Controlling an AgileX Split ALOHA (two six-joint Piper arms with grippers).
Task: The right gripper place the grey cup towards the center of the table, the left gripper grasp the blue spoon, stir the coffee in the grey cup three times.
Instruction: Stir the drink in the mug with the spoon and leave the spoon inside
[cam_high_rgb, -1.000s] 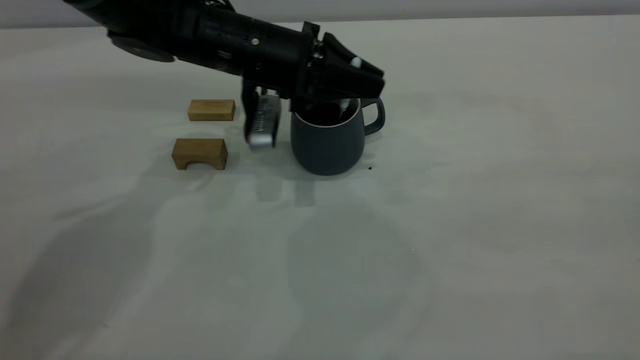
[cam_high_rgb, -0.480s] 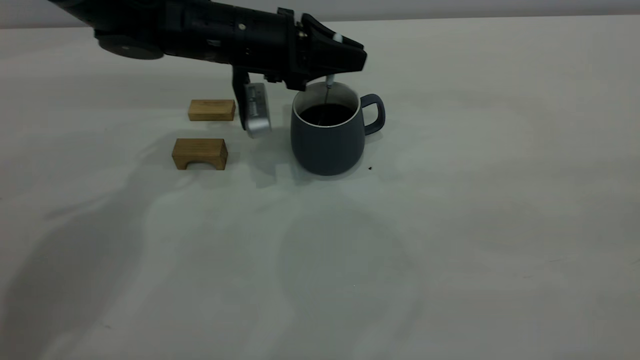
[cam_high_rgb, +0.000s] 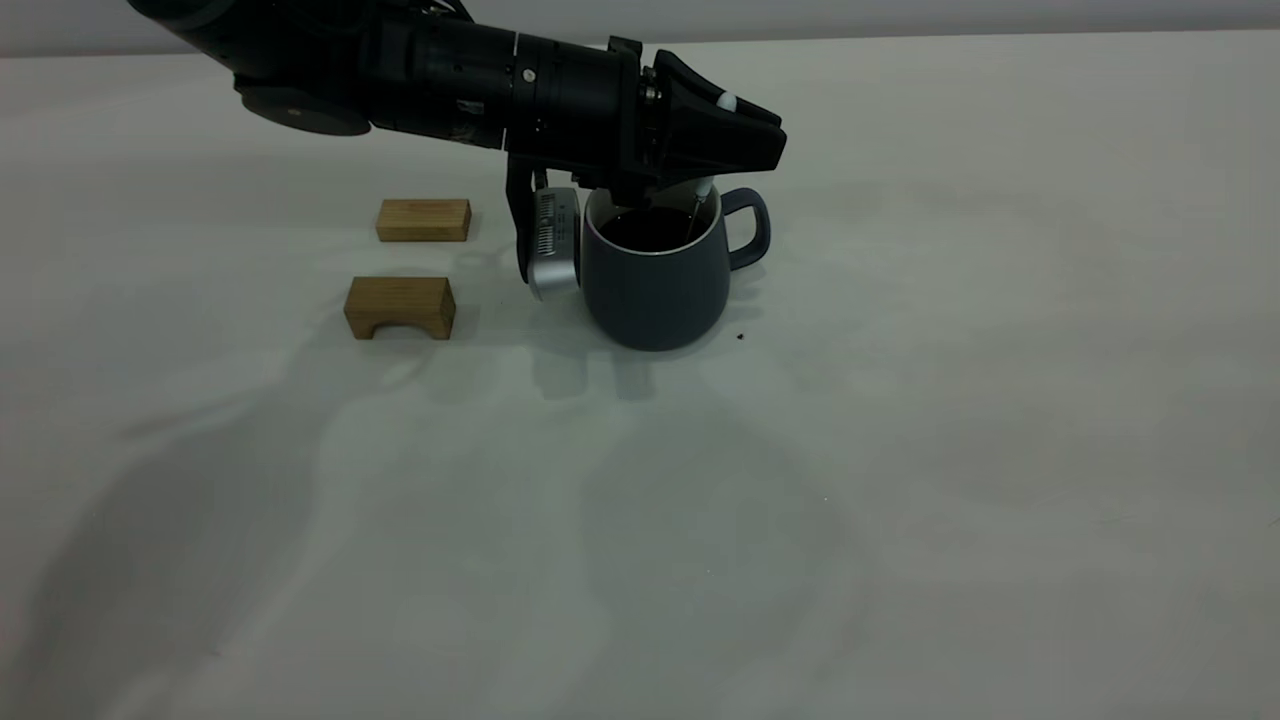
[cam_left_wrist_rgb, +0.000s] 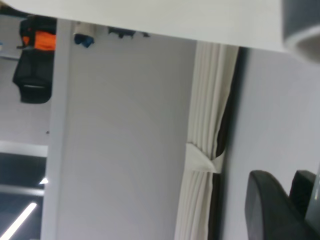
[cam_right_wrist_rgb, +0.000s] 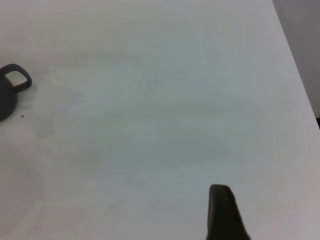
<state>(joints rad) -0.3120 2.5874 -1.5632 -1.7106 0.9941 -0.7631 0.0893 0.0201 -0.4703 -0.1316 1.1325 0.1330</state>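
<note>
The grey cup (cam_high_rgb: 655, 285) stands upright near the middle of the table (cam_high_rgb: 900, 450), handle to the right, with dark coffee (cam_high_rgb: 640, 228) inside. My left gripper (cam_high_rgb: 745, 140) reaches in from the left just above the rim and is shut on the blue spoon (cam_high_rgb: 702, 192). The spoon's pale handle end pokes out above the jaws; its neck dips into the coffee on the handle side, and its bowl is hidden. In the right wrist view the cup's handle (cam_right_wrist_rgb: 15, 80) shows at the far edge, well away from my right gripper (cam_right_wrist_rgb: 222, 215), of which only a black tip shows.
Two tan wooden blocks lie left of the cup, a flat one (cam_high_rgb: 423, 220) farther back and an arched one (cam_high_rgb: 399, 307) nearer. The left arm's silver camera module (cam_high_rgb: 553, 240) hangs close beside the cup's left wall. A dark speck (cam_high_rgb: 740, 337) lies at the cup's right foot.
Over the last second the left gripper swung up and to the left, then back right and lower. The spoon went from the cup's right side to its far middle and back toward the handle side.
</note>
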